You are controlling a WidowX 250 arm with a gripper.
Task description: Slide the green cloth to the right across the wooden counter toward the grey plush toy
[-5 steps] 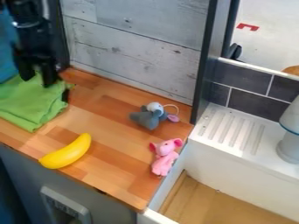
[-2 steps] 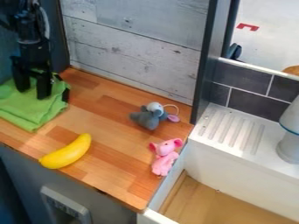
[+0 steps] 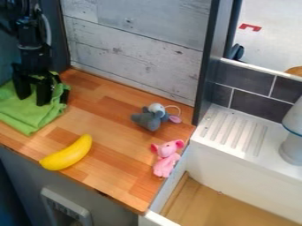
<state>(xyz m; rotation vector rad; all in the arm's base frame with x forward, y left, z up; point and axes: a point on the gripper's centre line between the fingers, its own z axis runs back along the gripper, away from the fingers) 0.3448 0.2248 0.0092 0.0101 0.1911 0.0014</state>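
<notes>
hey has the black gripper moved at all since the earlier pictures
Yes. The gripper has moved down the view, its fingertips now farther below the bottom left corner of the wall panel.

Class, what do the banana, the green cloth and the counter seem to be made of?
Banana: probably smooth plastic, from its even yellow and soft shine.
Green cloth: woven or knitted fabric, matt, since it folds softly.
Counter: wood or a wood-look surface, satin, showing joined blocks in varied browns.
</notes>
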